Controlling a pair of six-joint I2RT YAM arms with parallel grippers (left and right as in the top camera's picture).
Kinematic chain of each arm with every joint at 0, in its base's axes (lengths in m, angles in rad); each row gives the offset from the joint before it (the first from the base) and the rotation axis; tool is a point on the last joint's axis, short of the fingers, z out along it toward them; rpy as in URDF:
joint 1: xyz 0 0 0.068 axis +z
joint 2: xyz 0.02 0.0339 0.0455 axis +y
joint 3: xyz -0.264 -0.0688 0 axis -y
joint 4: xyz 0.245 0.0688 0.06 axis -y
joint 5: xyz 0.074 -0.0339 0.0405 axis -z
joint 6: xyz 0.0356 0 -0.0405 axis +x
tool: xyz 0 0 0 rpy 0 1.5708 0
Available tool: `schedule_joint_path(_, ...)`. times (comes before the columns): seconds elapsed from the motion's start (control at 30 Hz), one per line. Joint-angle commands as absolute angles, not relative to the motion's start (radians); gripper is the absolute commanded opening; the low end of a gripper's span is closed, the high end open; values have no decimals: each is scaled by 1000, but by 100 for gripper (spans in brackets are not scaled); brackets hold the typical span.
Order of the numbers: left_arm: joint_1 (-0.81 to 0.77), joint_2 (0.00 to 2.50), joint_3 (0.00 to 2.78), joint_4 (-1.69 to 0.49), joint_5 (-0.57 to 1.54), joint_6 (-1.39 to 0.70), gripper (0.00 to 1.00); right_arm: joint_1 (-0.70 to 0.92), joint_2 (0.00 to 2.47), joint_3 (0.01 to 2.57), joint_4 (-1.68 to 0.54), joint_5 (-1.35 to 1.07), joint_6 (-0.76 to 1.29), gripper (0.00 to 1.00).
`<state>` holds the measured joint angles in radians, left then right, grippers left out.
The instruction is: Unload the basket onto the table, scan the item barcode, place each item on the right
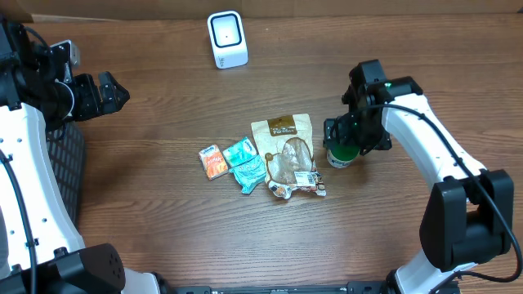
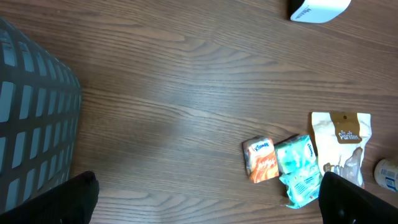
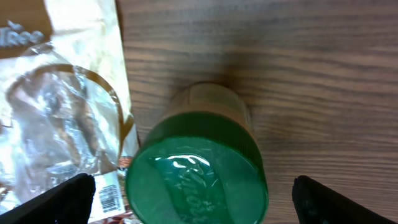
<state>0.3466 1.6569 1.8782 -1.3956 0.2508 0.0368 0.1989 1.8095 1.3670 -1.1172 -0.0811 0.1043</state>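
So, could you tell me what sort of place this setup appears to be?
Probably a mock shop checkout bench: a white barcode scanner at the far edge of the wooden table, packaged goods such as a snack pouch and a green-lidded jar, and a dark basket at the left.

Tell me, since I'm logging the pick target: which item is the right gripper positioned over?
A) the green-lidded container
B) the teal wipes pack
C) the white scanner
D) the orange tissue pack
A: the right wrist view shows the green-lidded container centred between the spread fingers of the right gripper, next to the snack pouch.
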Motion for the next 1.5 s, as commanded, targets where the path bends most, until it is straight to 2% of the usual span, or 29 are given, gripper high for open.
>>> schedule_joint_path(0.0,342,1655,1887,-1394,255,60,100,200,1809,1346,-1104,-83,97,100)
schedule_joint_path(1.47,342,1655,1887,-1394,255,60,100,200,1809,1324,-1074,-80,87,100)
